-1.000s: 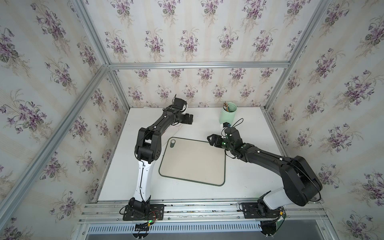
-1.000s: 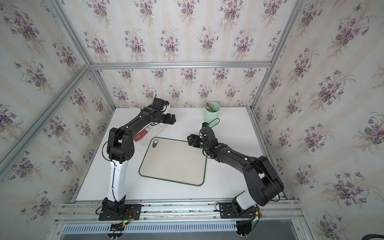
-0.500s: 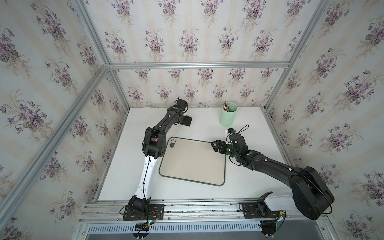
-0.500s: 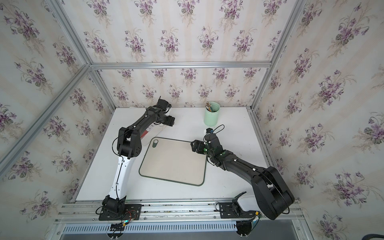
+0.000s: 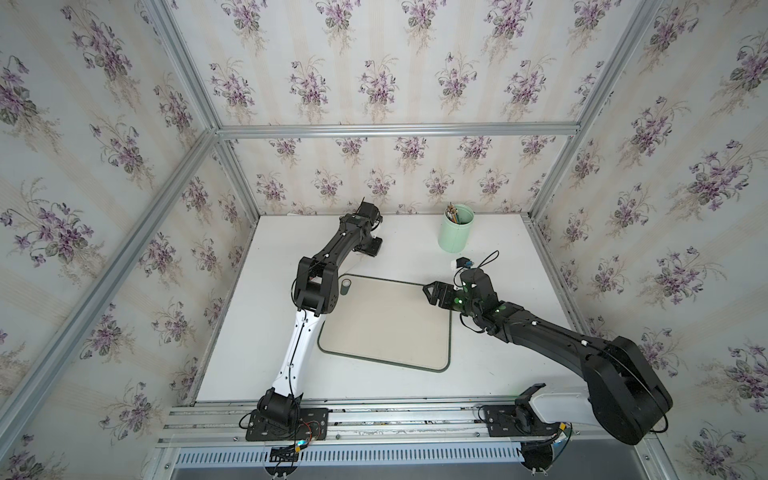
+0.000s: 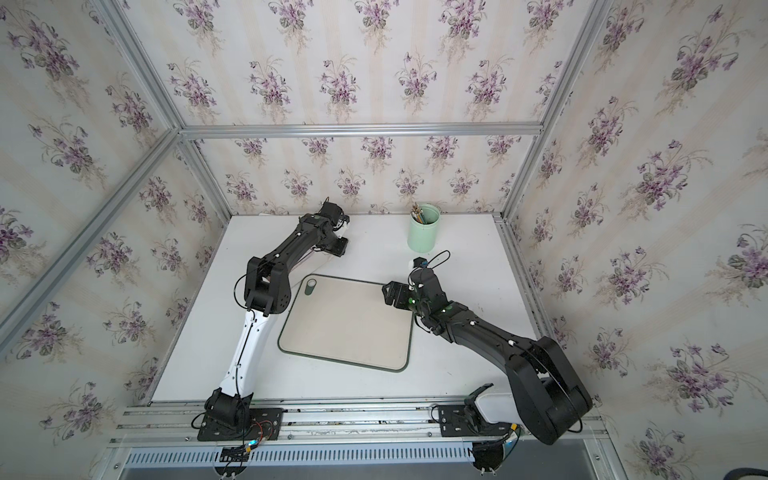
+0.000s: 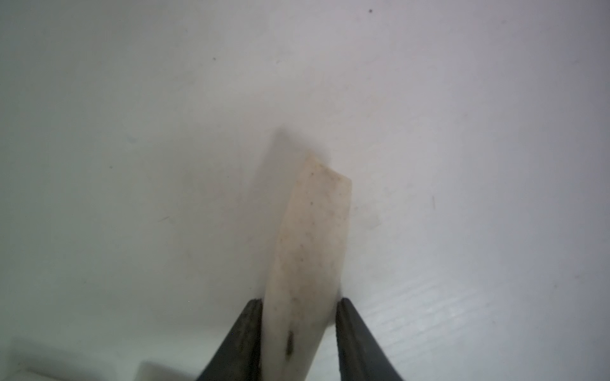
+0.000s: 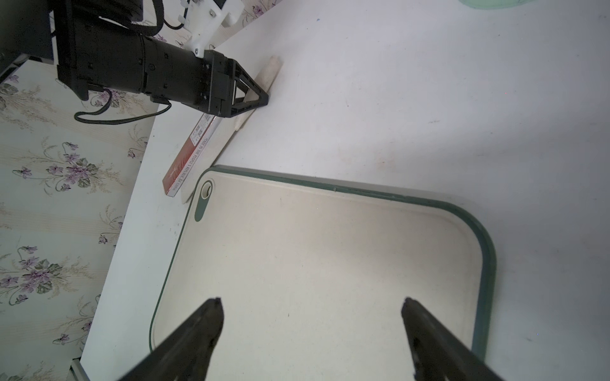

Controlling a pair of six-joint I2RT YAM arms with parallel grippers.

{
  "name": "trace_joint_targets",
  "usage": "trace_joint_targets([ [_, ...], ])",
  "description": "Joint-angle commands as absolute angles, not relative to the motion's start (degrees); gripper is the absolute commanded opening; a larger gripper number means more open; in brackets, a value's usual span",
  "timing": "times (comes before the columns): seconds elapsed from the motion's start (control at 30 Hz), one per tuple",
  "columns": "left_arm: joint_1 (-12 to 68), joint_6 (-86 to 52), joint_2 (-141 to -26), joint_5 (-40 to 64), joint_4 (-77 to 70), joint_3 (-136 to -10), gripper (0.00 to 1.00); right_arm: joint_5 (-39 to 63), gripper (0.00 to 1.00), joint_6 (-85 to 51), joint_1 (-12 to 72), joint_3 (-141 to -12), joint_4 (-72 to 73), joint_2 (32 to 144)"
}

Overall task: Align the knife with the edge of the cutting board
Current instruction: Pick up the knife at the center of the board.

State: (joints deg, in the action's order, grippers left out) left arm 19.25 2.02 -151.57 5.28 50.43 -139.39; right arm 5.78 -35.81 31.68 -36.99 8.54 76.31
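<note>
Now the grasp step looks done: the left gripper [image 7: 298,305] clamps the knife [image 7: 313,231] by its handle, on the table [image 7: 132,132] beside the box [image 8: 189,155], just off the board [image 8: 330,264] corner. Next, I judge, swing it parallel to that edge. Over the board the right gripper [image 8: 311,301] hangs agape. Both top views mostly hide the blade under the left arm [image 5: 332,253].

The right gripper [image 8: 312,316], fingers spread wide, hovers over the cutting board [image 8: 313,250]. Beyond the board's holed corner, the knife [image 8: 219,142] lies beside a red box [image 8: 188,158], its handle at the left gripper [image 8: 260,95].
</note>
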Motion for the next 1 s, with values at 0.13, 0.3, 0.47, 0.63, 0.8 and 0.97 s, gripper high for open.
trace_joint_targets([
  [0.13, 22.0, 14.0, -149.3, 7.8, 50.6, -135.4, 0.05, 3.8, 0.89, -34.0, 29.4, -36.6, 6.8, 75.2],
  [0.3, 24.2, 19.6, -143.5, 8.4, 42.6, -125.4, 0.00, 3.7, 0.89, -34.0, 29.2, -36.0, 6.8, 74.6],
  [0.47, 26.4, 24.7, -140.7, 9.8, 38.4, -120.4, 0.00, 3.1, 0.89, -34.0, 29.0, -35.7, 7.0, 74.8],
  [0.63, 28.1, 28.7, -138.0, 13.5, 35.4, -117.0, 0.00, 3.2, 0.89, -34.1, 28.8, -35.8, 6.9, 75.2],
  [0.8, 30.7, 36.4, -130.0, 17.9, 24.9, -103.5, 0.00, 2.9, 0.90, -34.9, 26.6, -35.2, 6.2, 74.1],
  [0.97, 33.9, 43.5, -119.1, 22.5, 17.6, -89.8, 0.00, 3.8, 0.90, -35.5, 22.3, -34.3, 5.2, 71.5],
])
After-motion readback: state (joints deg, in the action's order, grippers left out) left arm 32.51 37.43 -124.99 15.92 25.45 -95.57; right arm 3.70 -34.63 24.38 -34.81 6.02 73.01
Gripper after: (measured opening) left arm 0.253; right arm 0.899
